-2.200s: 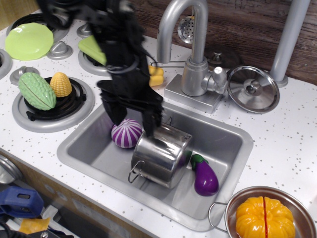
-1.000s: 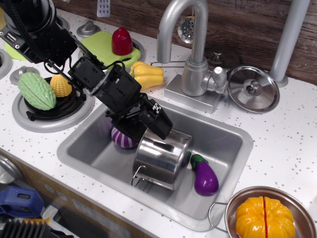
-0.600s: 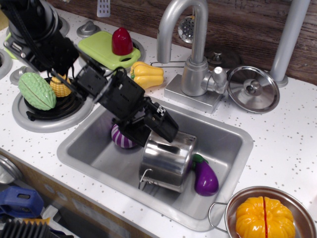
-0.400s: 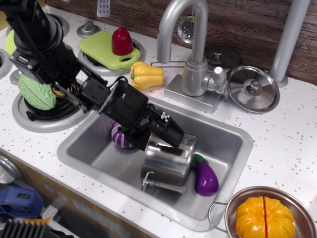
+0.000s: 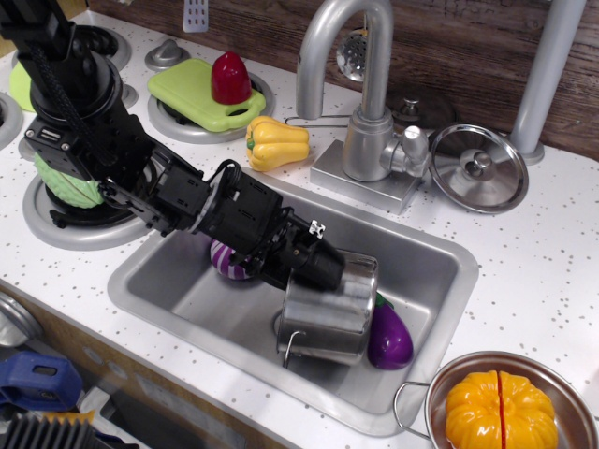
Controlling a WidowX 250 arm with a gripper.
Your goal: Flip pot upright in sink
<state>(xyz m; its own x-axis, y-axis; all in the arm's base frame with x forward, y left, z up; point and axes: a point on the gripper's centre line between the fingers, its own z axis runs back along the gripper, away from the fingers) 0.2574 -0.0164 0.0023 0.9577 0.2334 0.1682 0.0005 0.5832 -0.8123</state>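
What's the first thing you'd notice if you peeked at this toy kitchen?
A big black robot arm reaches from the left down into the sink, its gripper at the rim of a shiny pot that is still tipped over. A purple eggplant lies right beside the pot. At the bottom right corner, a bright orange pumpkin sits in a pan.

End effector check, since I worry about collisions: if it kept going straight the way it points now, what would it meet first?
The end effector points rightward at the pot rim, already touching; beyond lies the sink wall, though depth is unclear.
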